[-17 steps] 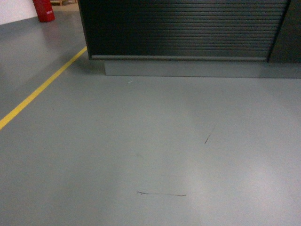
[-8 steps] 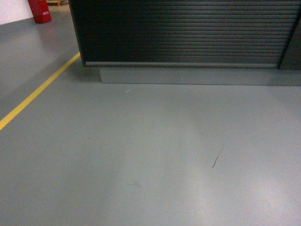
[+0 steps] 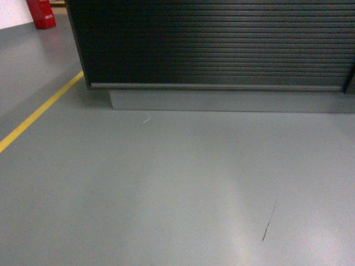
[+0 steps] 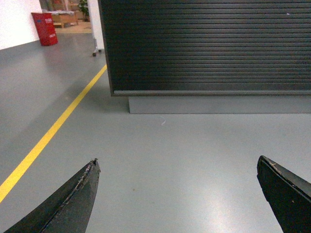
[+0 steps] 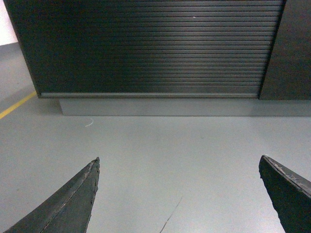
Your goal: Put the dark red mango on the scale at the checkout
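The checkout [image 3: 216, 44] fills the top of the head view: a black counter with a horizontally ribbed front on a grey base [image 3: 222, 101]. It also shows ahead in the left wrist view as the checkout [image 4: 209, 46] and in the right wrist view as the checkout [image 5: 150, 46]. Its top is out of view. The dark red mango and the scale are out of view. My left gripper [image 4: 177, 165] is open above bare floor, nothing between its fingers. My right gripper [image 5: 179, 162] is open too, holding nothing. Neither gripper appears in the head view.
A yellow floor line [image 3: 39, 113] runs diagonally on the left, seen also as the yellow line [image 4: 53, 128]. A red container [image 3: 41, 13] stands at the far left by a white wall. Grey floor [image 3: 177, 188] with a dark scuff mark [image 3: 268, 224] lies before the counter.
The counter has grown larger and lower in the head view and spread out to both sides, so I have come closer. The scuff mark slid down to the lower right.
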